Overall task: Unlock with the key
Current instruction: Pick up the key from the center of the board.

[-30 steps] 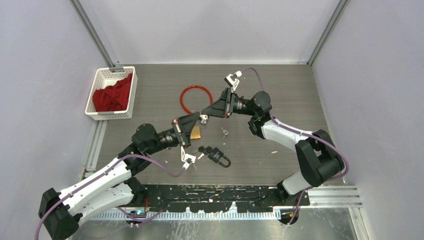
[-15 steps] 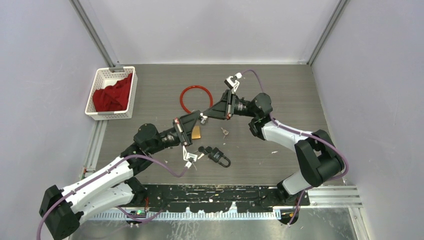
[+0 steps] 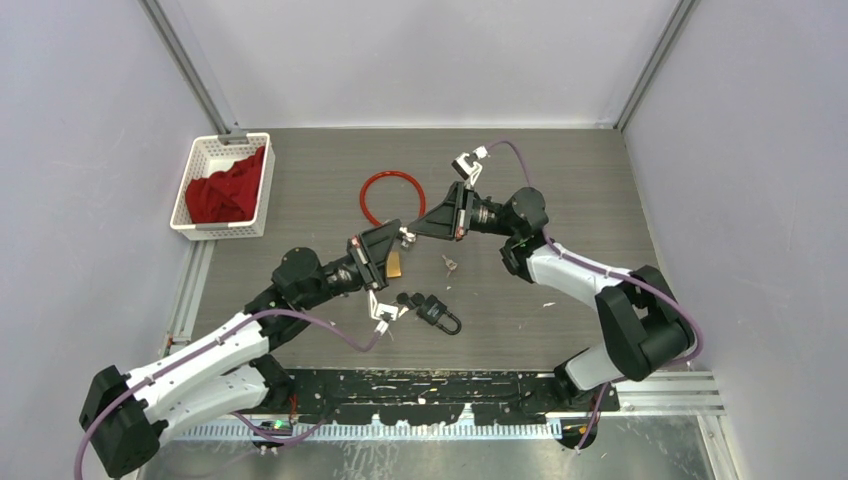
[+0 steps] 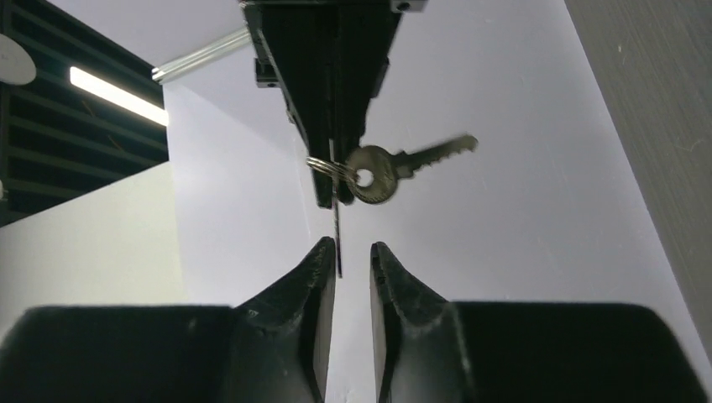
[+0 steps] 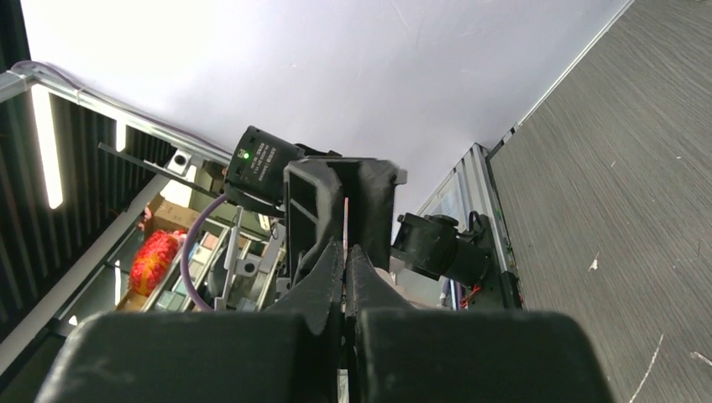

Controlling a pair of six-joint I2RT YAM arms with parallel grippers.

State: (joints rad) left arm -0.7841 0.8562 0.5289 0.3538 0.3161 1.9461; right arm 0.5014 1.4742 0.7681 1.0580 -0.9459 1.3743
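- Currently, your key (image 4: 379,172) is up off the table (image 3: 600,180). It dangles from a small ring (image 4: 323,165) at the tip of the right gripper (image 5: 345,250), with its toothed blade pointing sideways.
- You have the right gripper clamped tight, holding the key by that ring. A thin flat piece (image 4: 338,239) hangs edge-on from the same pinch.
- Your left gripper (image 4: 353,252) meets the right gripper tip to tip, its jaws parted by a narrow slit. The end of the thin piece reaches the mouth of that slit, just beside one finger (image 4: 323,269). You cannot tell whether they touch.
- Your black padlock (image 3: 438,313) lies flat on the table, below both tips and toward the arm bases, apart from each gripper.
- A second small key (image 3: 449,264) lies on the table between the padlock and the right gripper.
- A brass-coloured object (image 3: 395,264) sits partly hidden under the left gripper.
- Beyond both tips lies a red hoop (image 3: 364,200). Well to the left gripper's left stands a white basket (image 3: 205,155) holding a red cloth (image 3: 225,192).
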